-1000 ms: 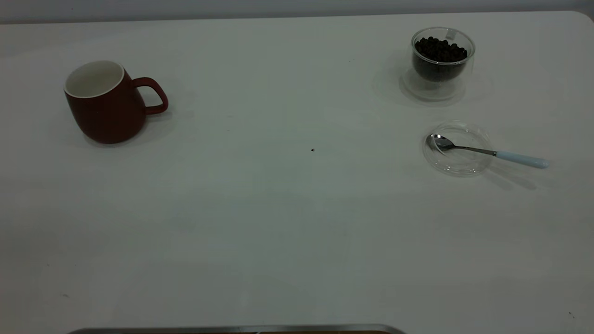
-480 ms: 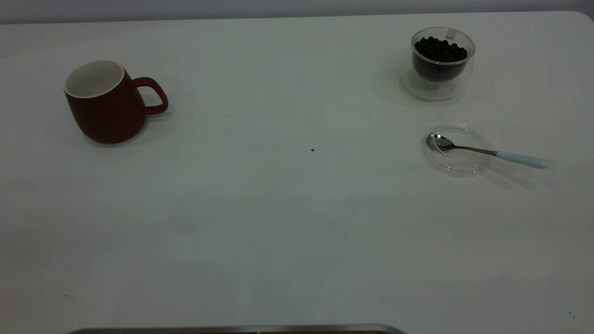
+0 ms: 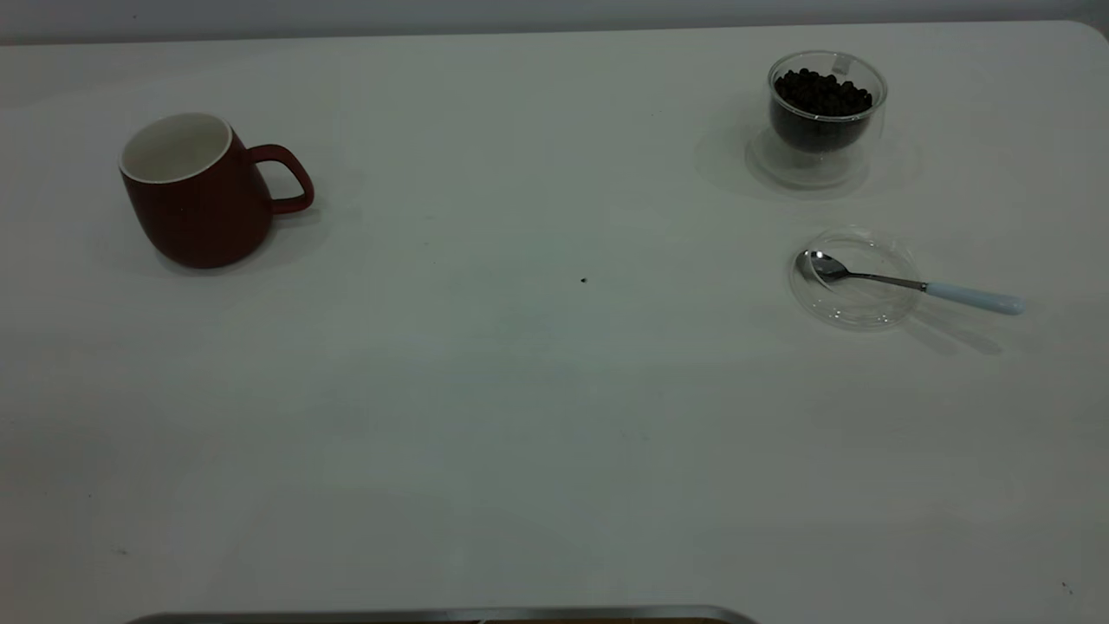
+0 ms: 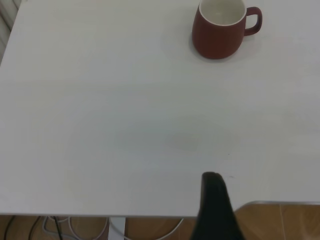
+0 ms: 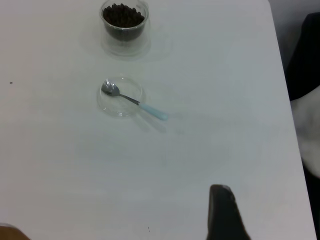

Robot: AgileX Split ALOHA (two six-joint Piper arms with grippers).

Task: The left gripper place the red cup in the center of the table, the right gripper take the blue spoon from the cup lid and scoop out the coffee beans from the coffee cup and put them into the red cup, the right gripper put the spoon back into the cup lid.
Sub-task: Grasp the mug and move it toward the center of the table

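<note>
Above the near edge of the table [image 3: 520, 416], each wrist view shows one dark finger: the left gripper [image 4: 216, 210] and the right gripper [image 5: 225, 212]; whether either is wide or narrow cannot be told. The exterior view shows neither arm. The red cup [image 3: 195, 191] stands upright far left, empty. On the right, the blue spoon [image 3: 910, 282] lies with its bowl in the cup lid [image 3: 853, 303], handle overhanging. Behind it, the coffee cup [image 3: 825, 117] holds coffee beans [image 3: 821, 93].

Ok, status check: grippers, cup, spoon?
Both grippers high, clear. Red cup at table's left, unmoved. Blue spoon in cup lid. Nothing in the way.
</note>
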